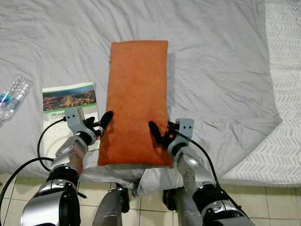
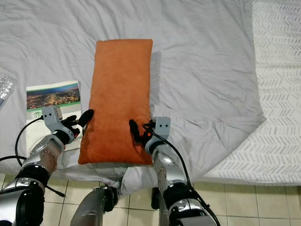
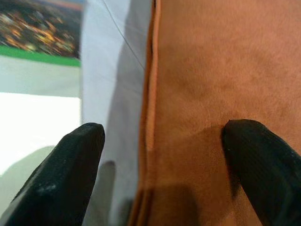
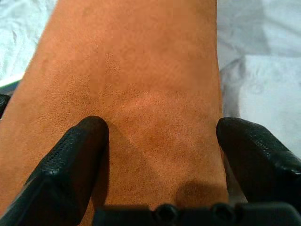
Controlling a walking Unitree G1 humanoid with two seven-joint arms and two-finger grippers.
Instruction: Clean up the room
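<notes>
The orange pillow [image 1: 136, 101] lies on the bed [image 1: 216, 70] between the left gripper [image 1: 101, 123] and right gripper [image 1: 160, 133], both spread astride its long edges. Soft, light, grippy; pinch the edges.

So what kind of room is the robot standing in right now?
Most likely a bedroom: a bed under a rumpled grey sheet, an orange pillow lying on it, and tiled floor at its edge.

I see bed [image 1: 221, 61], grey rumpled sheet. Orange pillow [image 1: 136, 99] lies lengthwise mid-bed. Booklet [image 1: 69, 101] beside it on left; plastic bottle [image 1: 11, 96] further left (near my frame's edge).
</notes>
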